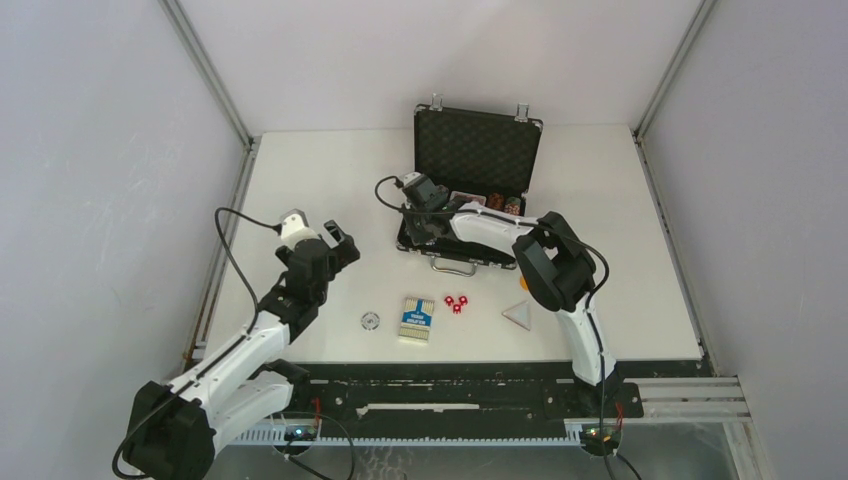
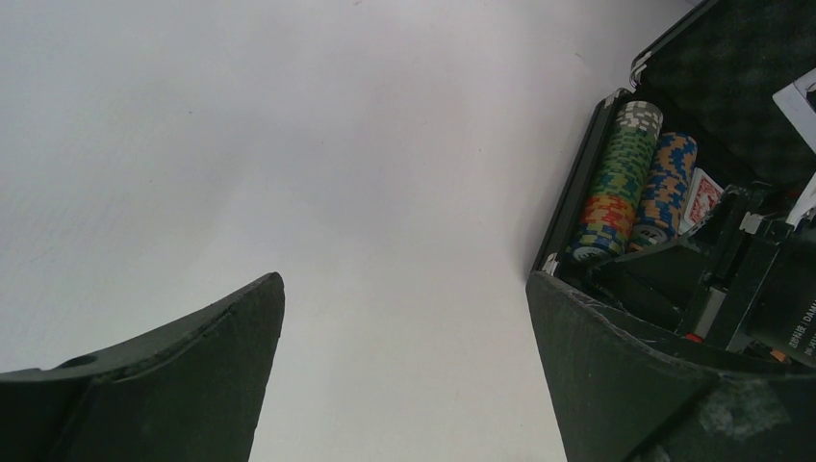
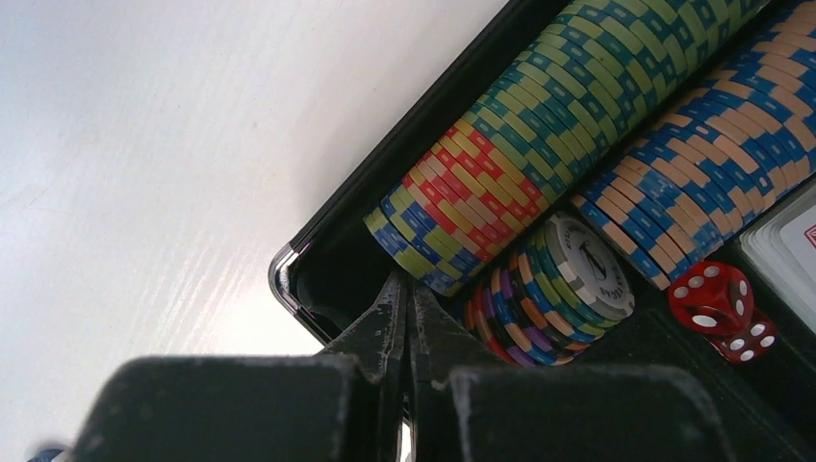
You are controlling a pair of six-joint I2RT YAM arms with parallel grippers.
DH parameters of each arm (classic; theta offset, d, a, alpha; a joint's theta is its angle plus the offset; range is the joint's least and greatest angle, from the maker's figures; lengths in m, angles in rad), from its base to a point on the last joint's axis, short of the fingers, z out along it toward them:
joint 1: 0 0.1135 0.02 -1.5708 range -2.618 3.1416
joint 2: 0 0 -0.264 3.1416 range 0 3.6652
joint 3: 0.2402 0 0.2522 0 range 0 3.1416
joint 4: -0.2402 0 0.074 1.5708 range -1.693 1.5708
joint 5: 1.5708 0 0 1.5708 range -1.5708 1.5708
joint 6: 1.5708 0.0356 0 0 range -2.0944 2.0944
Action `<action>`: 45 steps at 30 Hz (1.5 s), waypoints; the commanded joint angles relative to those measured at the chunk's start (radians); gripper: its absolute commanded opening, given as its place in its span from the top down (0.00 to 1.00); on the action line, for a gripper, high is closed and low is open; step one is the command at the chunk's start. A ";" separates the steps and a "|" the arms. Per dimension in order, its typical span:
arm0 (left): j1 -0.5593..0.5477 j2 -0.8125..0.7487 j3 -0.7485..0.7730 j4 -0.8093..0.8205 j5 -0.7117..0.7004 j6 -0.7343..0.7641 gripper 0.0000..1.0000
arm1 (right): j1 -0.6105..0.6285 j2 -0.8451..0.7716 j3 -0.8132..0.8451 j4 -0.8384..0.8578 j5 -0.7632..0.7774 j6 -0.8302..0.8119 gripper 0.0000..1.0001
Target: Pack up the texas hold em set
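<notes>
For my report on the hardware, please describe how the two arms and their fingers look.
The left arm and the right arm have white links and bulky black joints. A thin black cable loops near each wrist. The fingers are matte black, wedge-shaped, with scuffed edges.

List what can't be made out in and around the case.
- Top view: left chip rows in the case, covered by the right hand.
- Top view: print on the blue card box, too small.
- Right wrist view: the card deck, cut off by the frame edge.
</notes>
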 commanded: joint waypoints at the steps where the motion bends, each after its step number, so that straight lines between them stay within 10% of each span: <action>1: 0.006 0.005 0.010 0.032 0.011 -0.004 0.00 | -0.027 -0.004 0.057 0.021 0.044 -0.034 0.96; 37: 0.006 -0.024 0.002 0.026 0.060 -0.025 0.00 | 0.122 -0.310 -0.156 0.108 0.112 -0.065 0.76; 45: 0.008 -0.081 -0.014 -0.041 -0.015 -0.101 0.00 | 0.273 -0.342 -0.289 0.110 0.141 -0.028 0.32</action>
